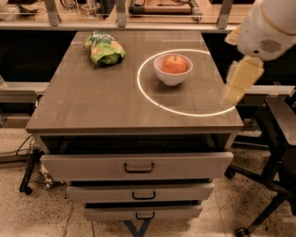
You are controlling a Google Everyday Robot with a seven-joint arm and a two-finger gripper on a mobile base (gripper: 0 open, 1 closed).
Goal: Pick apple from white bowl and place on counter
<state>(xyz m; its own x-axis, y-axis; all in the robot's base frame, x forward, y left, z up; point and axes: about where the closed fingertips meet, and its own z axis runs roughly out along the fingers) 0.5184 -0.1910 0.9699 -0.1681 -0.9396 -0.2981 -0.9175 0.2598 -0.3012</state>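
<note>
The red-orange apple (174, 65) sits in the white bowl (172, 77), inside the upper part of a glowing white ring (149, 96) on the grey-brown counter (101, 102). My gripper (240, 82), a pale yellowish piece under the white arm, hangs at the counter's right edge. It is to the right of the bowl, apart from it and holding nothing that I can see.
A green snack bag (105, 48) lies at the counter's back left. Three handled drawers (138, 165) stand slightly open below the top. A dark chair (277, 139) stands at the right. A shelf with posts (121, 14) runs behind the counter.
</note>
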